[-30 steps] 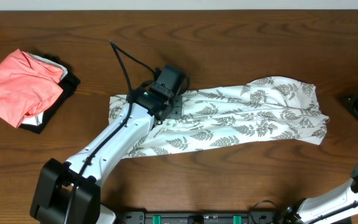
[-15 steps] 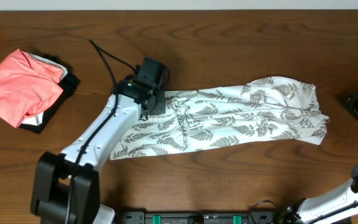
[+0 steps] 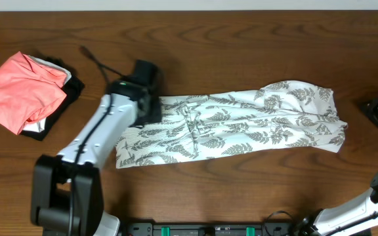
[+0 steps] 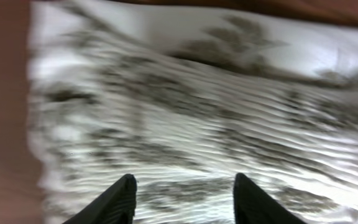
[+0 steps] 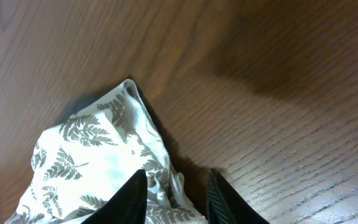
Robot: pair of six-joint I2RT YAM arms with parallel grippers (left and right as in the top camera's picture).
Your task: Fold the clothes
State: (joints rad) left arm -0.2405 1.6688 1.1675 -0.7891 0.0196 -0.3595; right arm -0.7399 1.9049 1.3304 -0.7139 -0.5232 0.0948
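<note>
Meanwhile, the left arm (image 3: 94,141) had swung toward the left side of the desk (image 3: 241,39) over the last second. It carried the left end effector (image 4: 184,186) from the middle of the fern-printed dress (image 3: 261,124) to its upper left end. We could then see the lower left part of the dress, which the arm had covered a second earlier. A crumpled ridge, hidden before, showed in the cloth just right of the end effector. The right half of the dress lay as it had before.

The dress lay stretched lengthwise across the middle of the desk, mostly flat. In the blurred left wrist view, the left end effector stood over the gathered, ribbed cloth near the dress's left edge. Its fingers were spread apart with nothing between them, and we could not tell whether they touched the cloth. The right end effector (image 5: 176,199) sat near the right edge of the desk, apart from the dress in the overhead view. Its fingers were also spread and empty, with the dress's right corner on the wood before them. A coral-pink garment (image 3: 21,92) on a black garment (image 3: 76,86) lay far left, well apart from the dress.
</note>
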